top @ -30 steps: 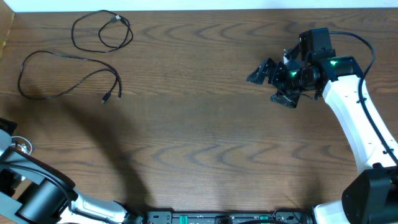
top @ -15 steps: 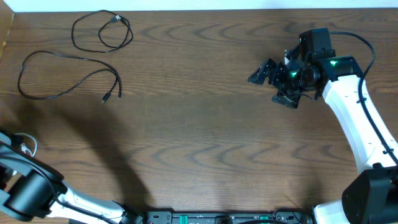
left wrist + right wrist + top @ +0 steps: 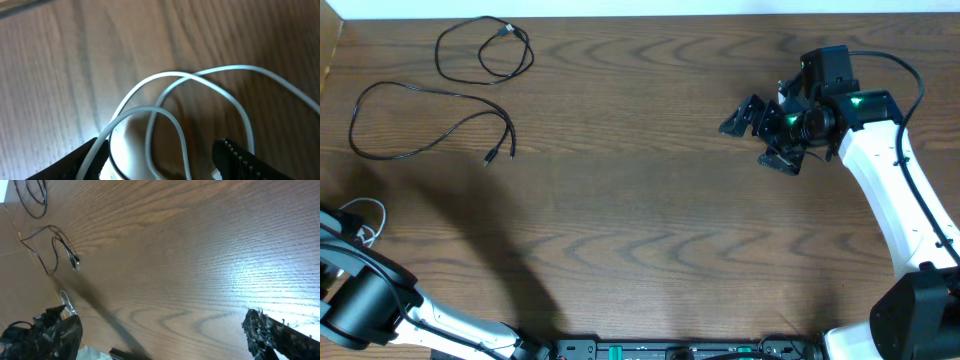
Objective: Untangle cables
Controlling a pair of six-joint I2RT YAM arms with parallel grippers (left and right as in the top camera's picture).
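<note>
Two black cables lie apart at the table's far left: a small loop (image 3: 483, 49) and a longer one (image 3: 428, 120). Both also show in the right wrist view, the loop (image 3: 31, 197) and the longer one (image 3: 56, 247). The white cable (image 3: 368, 216) lies in loops at the left edge, by my left arm. In the left wrist view the white cable (image 3: 175, 80) loops on the wood between the spread fingers of my left gripper (image 3: 162, 162), which is open. One strand runs along the left finger. My right gripper (image 3: 758, 132) is open and empty above the table's right side.
The wooden table (image 3: 640, 220) has a raised brown edge at the far left (image 3: 332, 50). My left arm (image 3: 365, 300) fills the front left corner. My right arm (image 3: 895, 190) runs down the right side.
My left arm has shifted at the left edge, and more of the white cable's loop now shows on the table. The right arm and black cables have not moved.
</note>
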